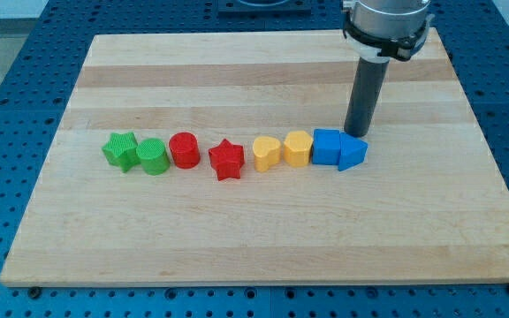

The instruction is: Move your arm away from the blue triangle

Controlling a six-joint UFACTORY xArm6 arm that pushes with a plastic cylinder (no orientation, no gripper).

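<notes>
We see my tip resting on the wooden board, holding nothing, just above the blue triangle toward the view's top and apparently touching its back edge. That triangle ends a row at the view's right, pressed against a blue cube.

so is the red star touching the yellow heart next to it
No, the red star sits apart from the yellow heart, with a strip of bare board showing between them.
</notes>
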